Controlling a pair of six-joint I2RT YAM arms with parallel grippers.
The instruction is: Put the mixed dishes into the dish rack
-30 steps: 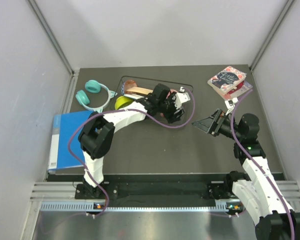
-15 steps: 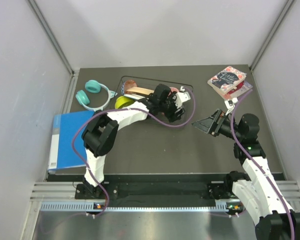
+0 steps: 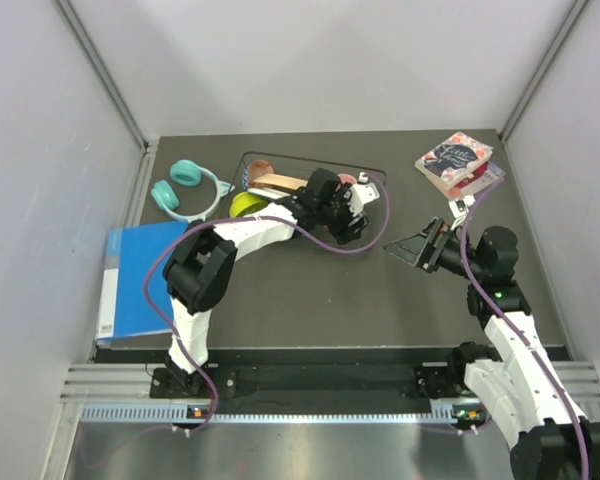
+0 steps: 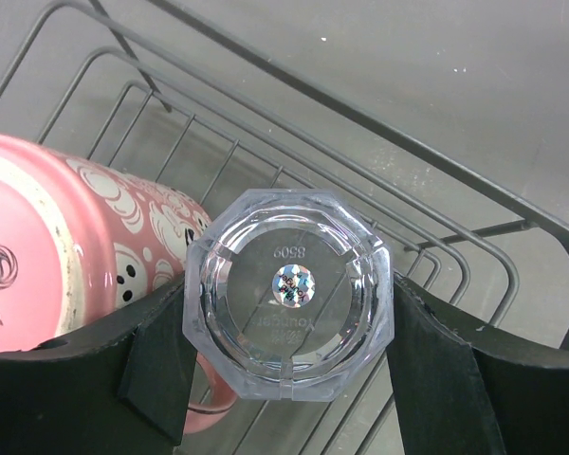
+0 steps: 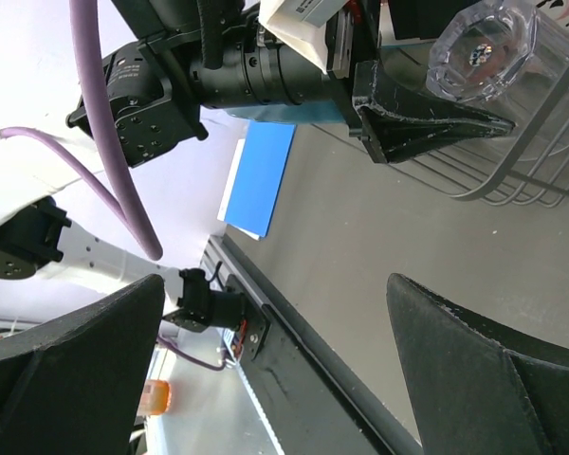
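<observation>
One clear glass (image 4: 289,294), clamped in the left gripper (image 4: 292,341), sits just beside the pink floral mug (image 4: 66,246); right gripper (image 5: 275,284) gapes empty.

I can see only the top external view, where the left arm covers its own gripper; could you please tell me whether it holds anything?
Observer: Yes, the left gripper is shut on a clear faceted glass, its base toward the wrist camera.
Operator: Thank you. Is it over the rack?
Observer: Yes, the dish rack wires lie directly behind the glass.
Operator: Is anything beside it?
Observer: A pink floral mug sits in the rack right beside the glass, base also toward the camera.
</observation>
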